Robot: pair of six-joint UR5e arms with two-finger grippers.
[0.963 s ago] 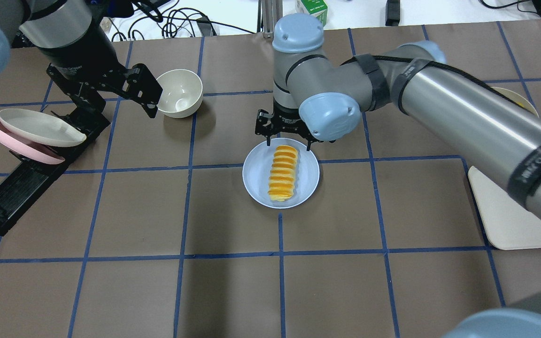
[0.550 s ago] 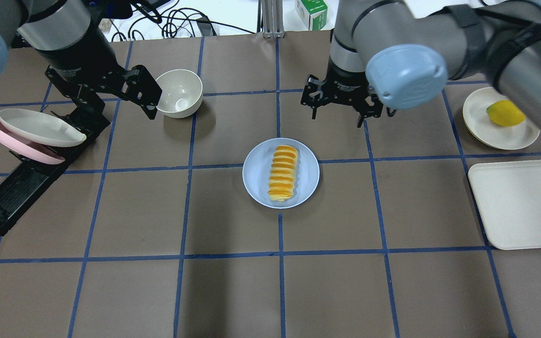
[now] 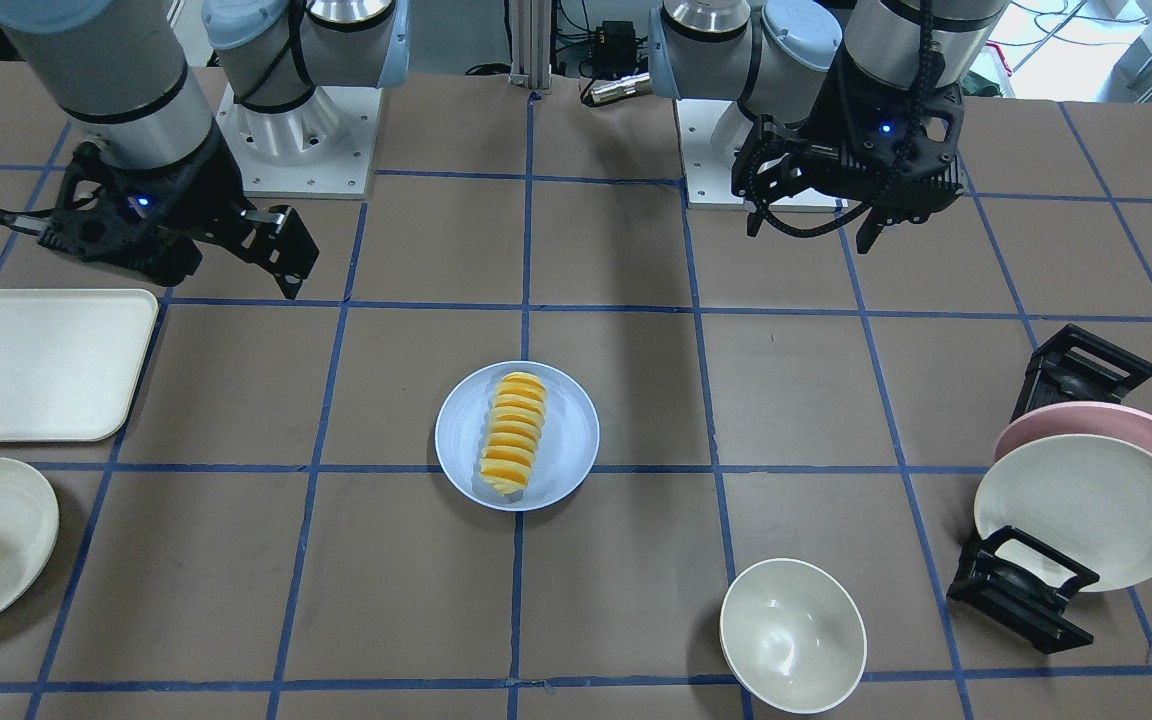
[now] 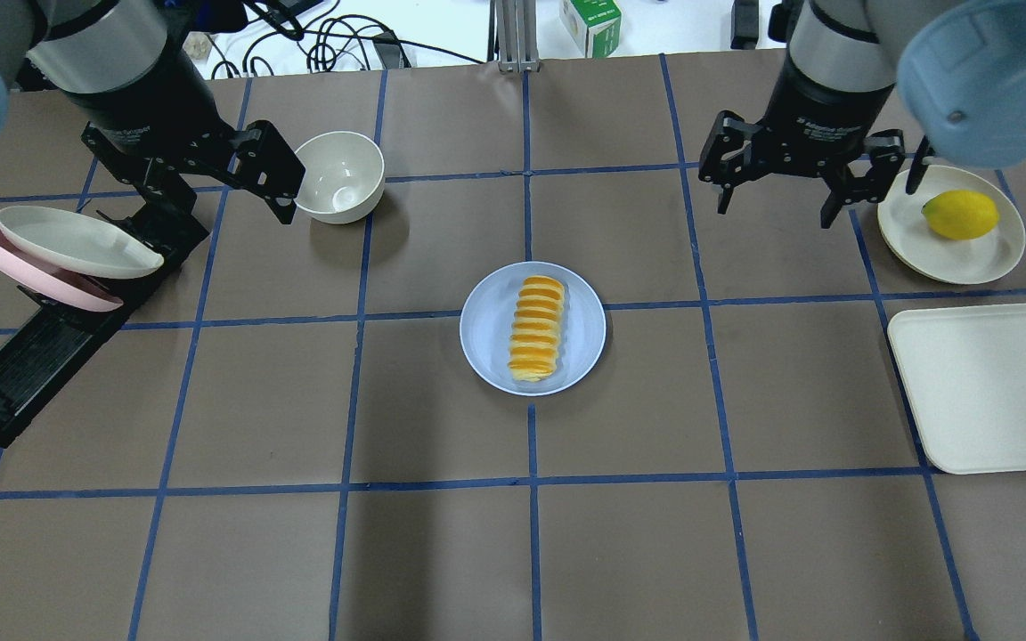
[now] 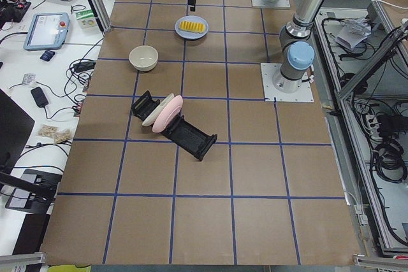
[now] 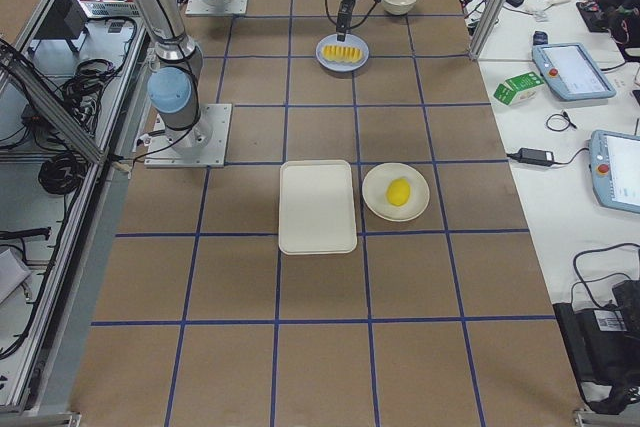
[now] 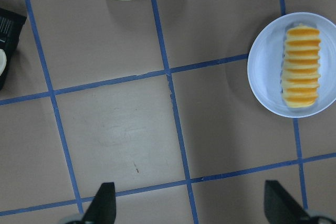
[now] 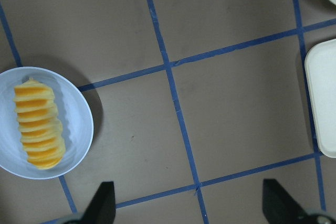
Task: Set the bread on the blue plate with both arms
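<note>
Two arms hung over the brown, blue-gridded table [image 4: 210, 401] with nothing in either gripper. The bread [image 4: 537, 329] lay on the blue plate [image 4: 486, 331] at the centre of the overhead frame, its orange-ridged top facing up and its whole length inside the rim. The left gripper [image 3: 812, 232], at the upper right of the front-facing frame, had its jaws spread wide and empty. The right gripper [image 4: 775, 212], at the upper right of the overhead frame, was spread just as wide over bare table. Both were well apart from the plate, and each wrist camera showed two black fingertips at the bottom corners with only table between them.

A white bowl [image 4: 340, 176] stood in the upper left of the overhead frame. At the left edge, a black rack [image 4: 32, 356] held a pink plate [image 4: 23, 271] and a cream-white plate [image 4: 77, 240] on a slant. At the right edge, a yellow fruit [image 4: 960, 215] sat on a cream plate [image 4: 923, 245], with a cream tray [image 4: 994, 392] below it.
</note>
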